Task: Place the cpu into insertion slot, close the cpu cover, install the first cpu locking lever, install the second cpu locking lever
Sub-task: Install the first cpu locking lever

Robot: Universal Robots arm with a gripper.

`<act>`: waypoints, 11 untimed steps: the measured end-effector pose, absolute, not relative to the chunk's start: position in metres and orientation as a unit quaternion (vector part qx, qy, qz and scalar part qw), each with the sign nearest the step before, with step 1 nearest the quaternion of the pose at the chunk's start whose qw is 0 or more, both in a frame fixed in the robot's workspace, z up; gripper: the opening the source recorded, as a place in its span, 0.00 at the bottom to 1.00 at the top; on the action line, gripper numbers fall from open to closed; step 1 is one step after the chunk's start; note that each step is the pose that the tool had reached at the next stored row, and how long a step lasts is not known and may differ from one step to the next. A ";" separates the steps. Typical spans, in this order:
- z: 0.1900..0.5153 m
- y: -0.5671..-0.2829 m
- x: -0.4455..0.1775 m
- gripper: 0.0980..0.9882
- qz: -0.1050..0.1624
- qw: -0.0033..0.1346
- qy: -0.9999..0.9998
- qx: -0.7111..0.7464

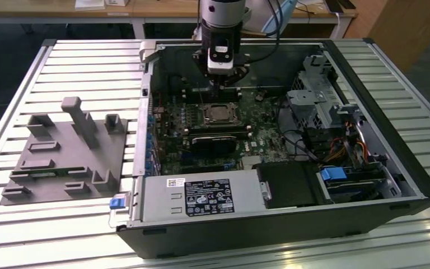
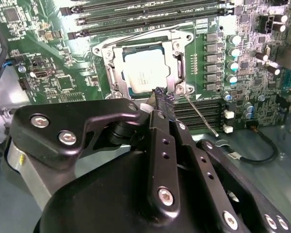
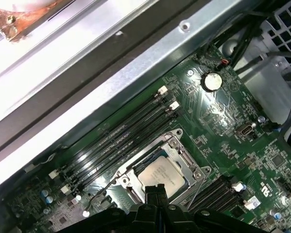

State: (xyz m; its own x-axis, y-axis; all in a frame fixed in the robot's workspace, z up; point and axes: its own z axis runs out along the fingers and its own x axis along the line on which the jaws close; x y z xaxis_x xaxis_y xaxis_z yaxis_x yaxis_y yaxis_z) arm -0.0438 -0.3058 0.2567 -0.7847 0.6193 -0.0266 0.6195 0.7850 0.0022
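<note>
Hovering inside the open computer case (image 1: 394, 140) on the slatted table (image 1: 88, 67), the gripper (image 1: 221, 88) points down at the green motherboard (image 1: 267, 134). In the second wrist view the gripper (image 2: 162, 98) has its fingers pressed together with nothing between them, the tips just beside one corner of the insertion slot (image 2: 108, 52). The cpu (image 2: 144, 70) sits seated in the slot, silver top up, and the cpu cover (image 2: 178, 60) lies flat around it, the chip showing through the window. One thin locking lever (image 2: 200, 114) juts out loose from that same corner, slanting across the dark memory slots (image 2: 203, 109). Grey fixture tray (image 1: 65, 162) on the table at the exterior view's left, close beside the case.
</note>
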 end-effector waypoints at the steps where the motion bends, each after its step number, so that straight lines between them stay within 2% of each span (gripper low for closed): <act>1: 0.257 -0.306 -0.044 0.01 -0.003 0.013 0.946 0.324; 11: 0.257 -0.306 -0.044 0.01 -0.003 0.013 0.956 0.293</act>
